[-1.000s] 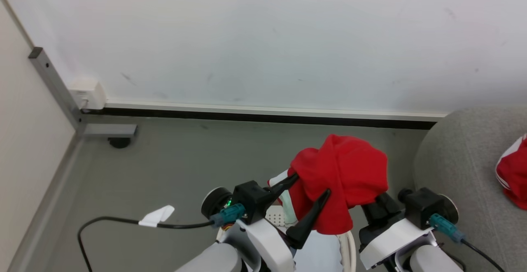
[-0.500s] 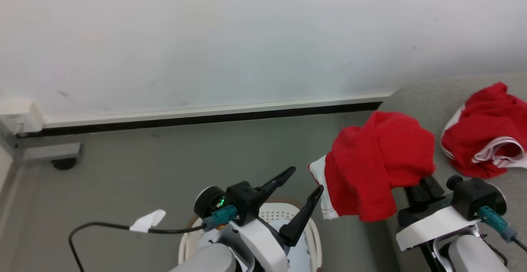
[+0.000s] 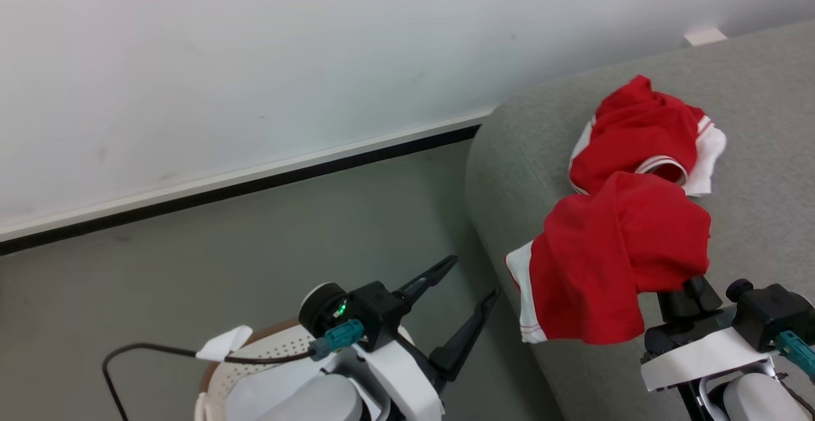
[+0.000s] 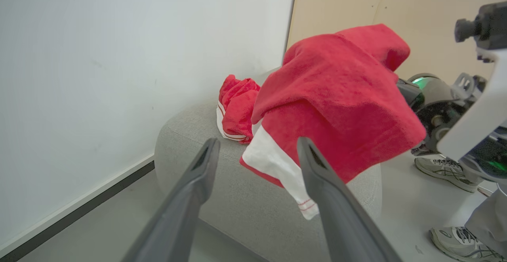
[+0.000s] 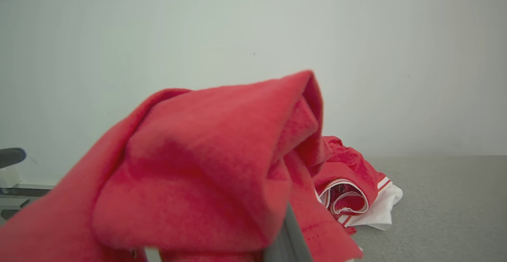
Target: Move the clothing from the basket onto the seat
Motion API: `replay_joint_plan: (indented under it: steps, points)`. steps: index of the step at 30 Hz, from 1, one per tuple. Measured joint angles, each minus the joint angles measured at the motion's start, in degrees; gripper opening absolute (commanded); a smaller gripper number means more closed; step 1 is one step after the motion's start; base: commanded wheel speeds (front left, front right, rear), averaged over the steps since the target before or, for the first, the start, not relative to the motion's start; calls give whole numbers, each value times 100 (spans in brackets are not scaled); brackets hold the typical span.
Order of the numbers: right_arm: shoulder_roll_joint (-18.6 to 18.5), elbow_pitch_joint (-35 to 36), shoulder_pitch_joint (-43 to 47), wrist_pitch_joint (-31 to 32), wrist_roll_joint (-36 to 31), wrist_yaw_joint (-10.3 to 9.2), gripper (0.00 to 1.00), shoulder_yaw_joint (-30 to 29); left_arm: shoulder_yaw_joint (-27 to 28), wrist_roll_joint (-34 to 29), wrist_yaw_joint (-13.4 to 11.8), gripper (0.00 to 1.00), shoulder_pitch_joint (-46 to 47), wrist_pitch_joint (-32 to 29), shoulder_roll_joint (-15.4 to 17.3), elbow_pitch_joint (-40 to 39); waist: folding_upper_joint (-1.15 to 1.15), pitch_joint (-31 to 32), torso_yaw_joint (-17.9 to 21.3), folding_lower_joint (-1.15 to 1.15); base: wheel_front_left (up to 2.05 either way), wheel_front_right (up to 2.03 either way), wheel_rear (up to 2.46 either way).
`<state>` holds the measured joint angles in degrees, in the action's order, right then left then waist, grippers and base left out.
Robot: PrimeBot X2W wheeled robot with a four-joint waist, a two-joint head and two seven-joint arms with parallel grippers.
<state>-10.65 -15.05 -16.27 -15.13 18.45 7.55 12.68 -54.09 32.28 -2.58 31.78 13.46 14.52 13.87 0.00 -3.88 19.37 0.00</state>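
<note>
We saw a pale wall (image 3: 255, 58) fill the room beyond both sets of jaws, ending in a dark skirting strip (image 3: 255, 186) where it met the smooth grey floor (image 3: 255, 249). In the left wrist view a beige panel (image 4: 396, 0) stood behind the right arm.

The seat (image 3: 764, 121), grey woven fabric with a rounded corner, lay ahead of the right jaws and to the right of the left ones, its end close to the wall.

The held garment (image 3: 617, 262) hung from the right gripper (image 3: 684, 297) over the seat's near edge. It was red, with a white panel trimmed in thin red lines drooping on the side toward the left jaws. The cloth covered nearly all of the right jaws. In the right wrist view we made out one grey finger near the middle with fabric bunched against it, so we took those jaws as clamped on the garment.

The second garment (image 3: 637, 134) lay crumpled on the seat cushion just beyond the held one, red with white edging.

The basket (image 3: 274, 348) sat on the floor beneath the left arm, behind its jaws, showing a perforated white wall and a brown rim.

The left gripper (image 3: 472, 276) had its jaws spread apart with nothing between them, pointing toward the seat's corner.

A black cable (image 3: 146, 348) with a white paper tag (image 3: 223, 343) ran to the left wrist. A person's grey shoes (image 4: 443, 167) stood on the floor beside the seat.
</note>
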Motion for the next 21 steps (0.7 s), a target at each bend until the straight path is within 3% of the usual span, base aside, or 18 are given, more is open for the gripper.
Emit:
replay_joint_plan:
  steps: [9, 21]
  points:
    - [38, 159, 116, 0, -56, 0, 0, -104, -42, -11, -10, 100, -2, 32, -2, 33, 0, -114, 516, 0, 0, 0, 0]
    - [-311, 215, -114, 0, -25, 0, 0, -410, -68, -53, 9, 100, 85, 75, -33, 55, 0, -281, 453, 0, 0, 0, 0]
